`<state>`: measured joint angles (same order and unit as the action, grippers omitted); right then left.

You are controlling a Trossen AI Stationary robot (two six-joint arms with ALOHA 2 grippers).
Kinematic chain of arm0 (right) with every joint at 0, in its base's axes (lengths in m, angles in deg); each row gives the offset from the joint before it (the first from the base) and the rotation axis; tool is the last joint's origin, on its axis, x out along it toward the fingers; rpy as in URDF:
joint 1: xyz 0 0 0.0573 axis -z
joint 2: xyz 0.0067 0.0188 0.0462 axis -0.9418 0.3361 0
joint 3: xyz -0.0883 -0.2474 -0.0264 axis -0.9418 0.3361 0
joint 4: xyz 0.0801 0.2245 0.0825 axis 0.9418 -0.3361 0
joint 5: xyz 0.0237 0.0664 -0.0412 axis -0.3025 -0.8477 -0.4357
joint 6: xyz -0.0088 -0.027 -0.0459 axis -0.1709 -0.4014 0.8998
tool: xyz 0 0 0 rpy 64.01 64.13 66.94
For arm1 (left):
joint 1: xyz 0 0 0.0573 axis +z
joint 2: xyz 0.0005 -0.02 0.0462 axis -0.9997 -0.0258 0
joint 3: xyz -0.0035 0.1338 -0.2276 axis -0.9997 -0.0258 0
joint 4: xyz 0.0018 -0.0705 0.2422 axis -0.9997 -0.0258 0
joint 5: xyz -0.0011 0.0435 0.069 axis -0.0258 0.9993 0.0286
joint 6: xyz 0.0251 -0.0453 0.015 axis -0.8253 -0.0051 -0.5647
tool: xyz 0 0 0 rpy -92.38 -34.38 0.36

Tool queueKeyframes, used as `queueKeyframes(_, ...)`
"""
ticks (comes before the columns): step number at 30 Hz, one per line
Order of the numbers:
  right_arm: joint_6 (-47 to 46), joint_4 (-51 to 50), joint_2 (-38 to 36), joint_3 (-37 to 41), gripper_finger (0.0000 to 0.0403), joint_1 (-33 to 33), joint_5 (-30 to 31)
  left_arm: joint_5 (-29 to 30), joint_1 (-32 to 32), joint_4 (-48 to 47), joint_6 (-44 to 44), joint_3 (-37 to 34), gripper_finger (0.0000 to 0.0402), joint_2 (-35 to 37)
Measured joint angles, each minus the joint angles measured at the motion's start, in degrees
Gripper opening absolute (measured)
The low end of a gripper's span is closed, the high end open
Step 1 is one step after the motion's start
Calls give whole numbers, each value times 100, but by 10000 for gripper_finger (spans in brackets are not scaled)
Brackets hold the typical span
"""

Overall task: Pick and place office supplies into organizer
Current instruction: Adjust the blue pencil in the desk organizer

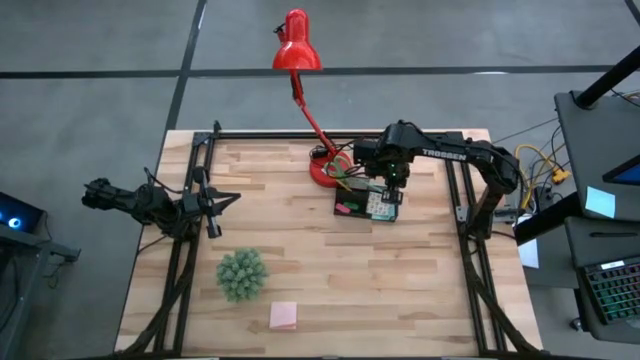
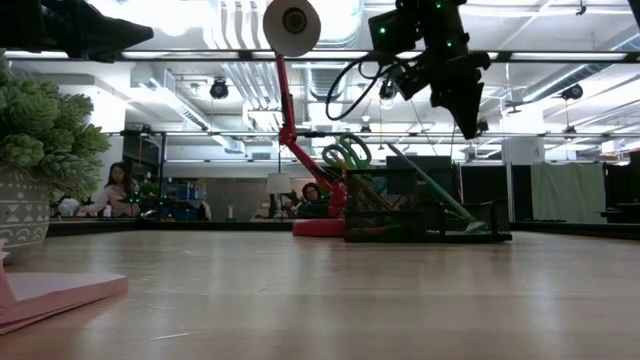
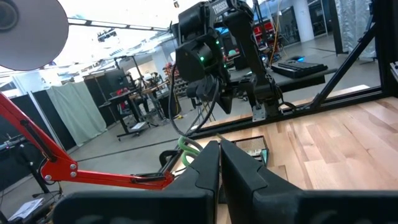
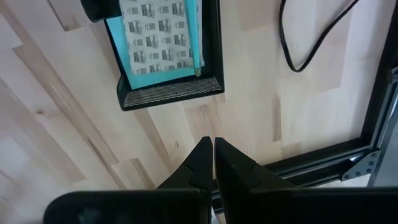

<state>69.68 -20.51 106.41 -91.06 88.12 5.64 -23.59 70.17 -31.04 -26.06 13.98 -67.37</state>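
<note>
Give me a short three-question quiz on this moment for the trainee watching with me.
1. True or false: the pink sticky pad already lies in the black organizer.
2. Which arm's hand hangs over the organizer? A) left B) right
3. Fill in: the green potted plant sits on the table between the left hand and the ____ sticky pad.

Key:
1. False: it lies on the table's near edge, apart from the organizer.
2. B: the right hand is above it, fingers shut, holding nothing.
3. pink

Red lamp (image 1: pixel 310 90) crowds the organizer (image 1: pixel 368 206) on one side; its front seems open.
</note>
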Motion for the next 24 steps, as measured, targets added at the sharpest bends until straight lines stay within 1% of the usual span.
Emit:
queueKeyframes(9,-184,162,-94,-2,8,0,36,2,2,-2,0,0,0,0)
queueKeyframes(12,-242,547,-101,-2,9,0,36,2,0,-2,0,0,0,0)
queueKeyframes(16,48,1343,-281,-2,16,0,-13,1,0,-79,0,0,0,0)
queueKeyframes(19,351,1736,-522,-2,44,2,-275,2,0,-149,2,0,0,0)
queueKeyframes(24,323,1957,-939,215,125,3,-261,0,0,-160,2,0,0,0)
